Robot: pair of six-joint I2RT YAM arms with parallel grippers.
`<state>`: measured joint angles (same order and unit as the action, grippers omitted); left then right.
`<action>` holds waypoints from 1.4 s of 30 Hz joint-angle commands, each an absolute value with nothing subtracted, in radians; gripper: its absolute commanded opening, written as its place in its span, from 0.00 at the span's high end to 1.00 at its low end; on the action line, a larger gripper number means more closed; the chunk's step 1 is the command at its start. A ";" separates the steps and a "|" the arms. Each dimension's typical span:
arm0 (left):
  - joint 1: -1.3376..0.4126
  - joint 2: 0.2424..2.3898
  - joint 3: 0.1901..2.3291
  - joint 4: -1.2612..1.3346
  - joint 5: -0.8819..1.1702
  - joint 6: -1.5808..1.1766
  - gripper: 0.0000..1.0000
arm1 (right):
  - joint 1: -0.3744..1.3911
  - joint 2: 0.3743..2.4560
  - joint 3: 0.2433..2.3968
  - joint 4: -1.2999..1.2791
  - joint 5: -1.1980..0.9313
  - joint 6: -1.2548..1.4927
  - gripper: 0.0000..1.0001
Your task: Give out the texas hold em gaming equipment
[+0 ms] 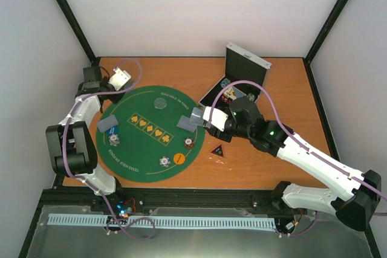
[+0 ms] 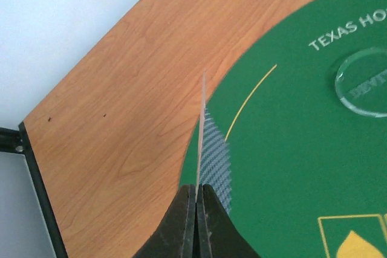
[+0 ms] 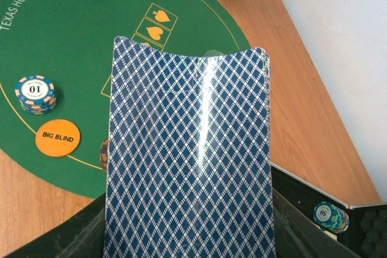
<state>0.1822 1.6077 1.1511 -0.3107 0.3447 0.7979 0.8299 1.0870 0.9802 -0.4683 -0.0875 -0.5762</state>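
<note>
My left gripper [image 2: 198, 188] is shut on a single playing card [image 2: 216, 152], held edge-on over the far left rim of the green mat [image 2: 302, 167]; from above it is the left gripper [image 1: 121, 80]. My right gripper [image 1: 202, 116] is part open around a stack of blue-backed playing cards [image 3: 187, 149], which fills the right wrist view above the mat's right side. On the mat lie a clear disc [image 1: 160, 103], dealt cards [image 1: 110, 125], a blue chip [image 1: 113, 140], a white chip [image 1: 164, 161], an orange disc [image 1: 179, 158] and a red chip [image 1: 189, 142]. A black triangular marker [image 1: 219, 150] lies on the wood.
The silver case [image 1: 242, 74] stands open at the back right, just behind the right gripper, with a chip stack [image 3: 331, 216] inside. Black frame posts rise at the table's far corners. Bare wood runs around the mat [image 1: 151, 131].
</note>
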 commanded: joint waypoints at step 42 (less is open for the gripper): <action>0.142 1.658 0.743 -0.088 0.159 1.979 0.99 | 0.827 1.122 0.993 -0.437 -0.114 -0.558 0.48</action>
